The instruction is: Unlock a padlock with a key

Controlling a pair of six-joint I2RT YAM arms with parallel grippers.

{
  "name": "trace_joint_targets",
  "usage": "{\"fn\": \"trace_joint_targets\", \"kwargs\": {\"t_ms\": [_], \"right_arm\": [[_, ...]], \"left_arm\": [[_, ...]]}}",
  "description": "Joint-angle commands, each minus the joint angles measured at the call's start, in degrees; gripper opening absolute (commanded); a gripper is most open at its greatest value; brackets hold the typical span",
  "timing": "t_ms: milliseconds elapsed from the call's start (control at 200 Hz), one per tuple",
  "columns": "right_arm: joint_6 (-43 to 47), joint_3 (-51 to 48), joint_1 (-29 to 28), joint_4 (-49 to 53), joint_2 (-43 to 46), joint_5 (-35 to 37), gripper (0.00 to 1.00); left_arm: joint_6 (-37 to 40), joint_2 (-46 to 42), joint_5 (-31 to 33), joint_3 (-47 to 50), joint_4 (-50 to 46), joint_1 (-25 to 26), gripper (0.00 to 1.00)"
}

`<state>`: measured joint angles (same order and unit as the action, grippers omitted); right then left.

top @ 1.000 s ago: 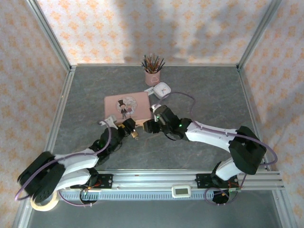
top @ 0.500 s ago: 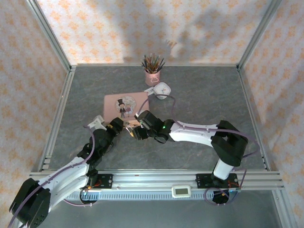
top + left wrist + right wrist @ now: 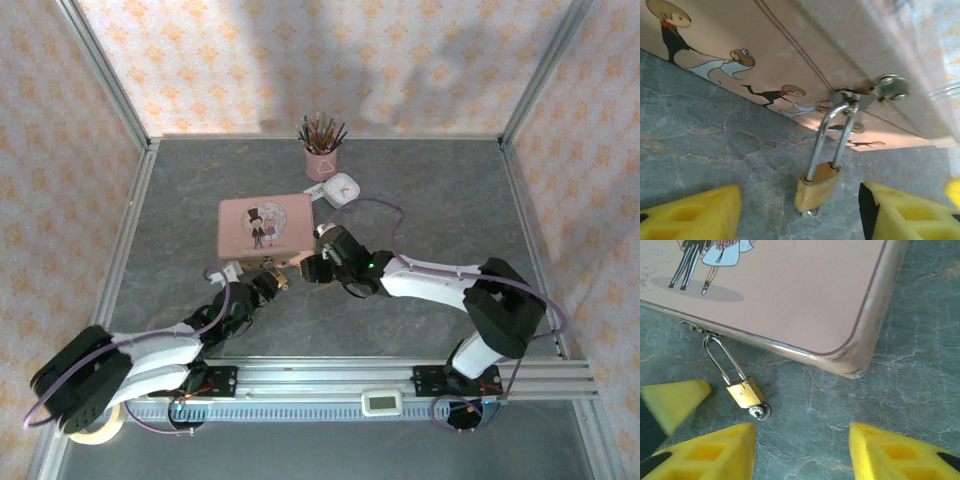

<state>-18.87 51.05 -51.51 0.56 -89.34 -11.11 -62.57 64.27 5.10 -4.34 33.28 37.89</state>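
We find left hand (image 3: 799, 200) and right hand (image 3: 801, 432) open, empty, framing the padlock (image 3: 745, 392) on the tin (image 3: 790, 290), likely to steady it and turn the key (image 3: 760, 412).

The padlock (image 3: 816, 186) hangs from the hasp (image 3: 876, 93) of the pink tin (image 3: 790, 45), between spread yellow fingers (image 3: 690, 215).

No legible text, brand, number or sign anywhere. Just cartoon figures without lettering on the pink tin (image 3: 265, 222). Nothing decipherable on the brass padlock (image 3: 744, 392). Too small to read on the white display (image 3: 381, 402).
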Motion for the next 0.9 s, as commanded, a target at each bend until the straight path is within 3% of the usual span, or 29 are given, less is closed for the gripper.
{"fn": "trace_joint_targets", "kwargs": {"t_ms": [0, 255, 370, 701, 896], "right_arm": [[-1.24, -1.42, 0.22, -3.13, 3.18, -0.15, 0.51], [-1.73, -3.85, 0.38, -3.55, 5.38, 0.96, 0.5], [-1.35, -3.72, 0.44, -3.24, 5.64, 1.32, 0.49], [-4.64, -6.51, 1.05, -7.11, 4.25, -0.74, 0.47], [-13.87, -12.72, 2.23, -18.32, 2.58, -6.95, 0.46]], "left_arm": [[0.69, 6.32, 0.29, -2.96, 8.97, 0.43, 0.62], [1.66, 18.29, -0.16, -7.18, 14.77, 0.46, 0.57], [1.75, 22.53, -1.39, -8.38, 16.93, 0.52, 0.5], [0.15, 27.27, -2.88, -7.49, 24.16, 0.51, 0.18], [-0.46, 26.18, -3.99, -7.18, 26.52, 0.52, 0.0]]}}
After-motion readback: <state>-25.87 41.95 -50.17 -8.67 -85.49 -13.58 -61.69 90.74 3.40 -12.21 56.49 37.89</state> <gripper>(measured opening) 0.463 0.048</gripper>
